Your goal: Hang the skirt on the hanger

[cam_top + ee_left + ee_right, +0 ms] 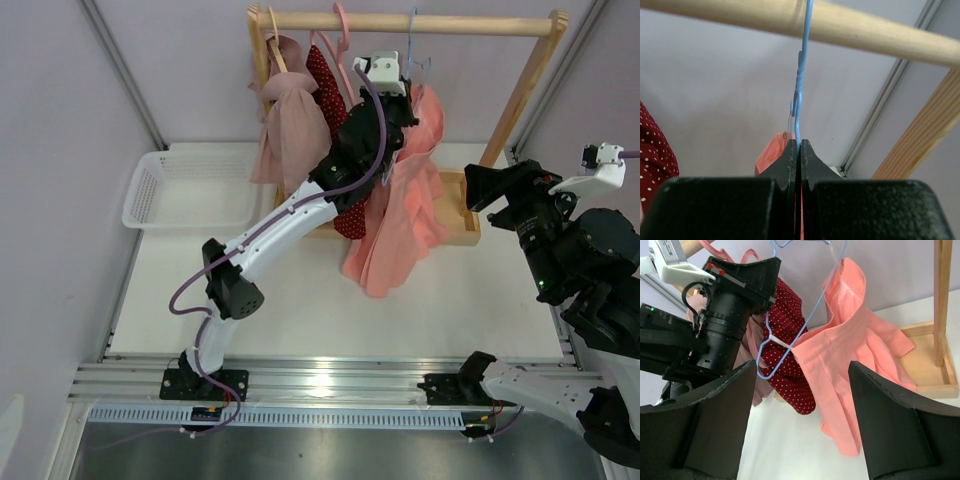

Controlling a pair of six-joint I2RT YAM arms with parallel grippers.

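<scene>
The salmon-coral skirt [405,215] hangs from the light-blue wire hanger [413,45], whose hook is over the wooden rod [400,22]. My left gripper [398,92] is raised to the rack and shut on the hanger's neck. In the left wrist view its fingertips [799,150] pinch the blue wire [800,85] just under the rod [865,32]. My right gripper [485,185] is open and empty, right of the skirt. In the right wrist view the skirt [850,355] drapes tilted on the hanger [785,335], between the open gripper's [800,430] fingers.
A dark red dotted garment [330,95] and a dusty-pink garment [290,130] hang left of the skirt. A pink plastic hanger [345,30] and a wooden hanger [272,40] also hang on the rod. The rack's wooden base [465,210] lies under it. A white basket [185,190] stands at the left.
</scene>
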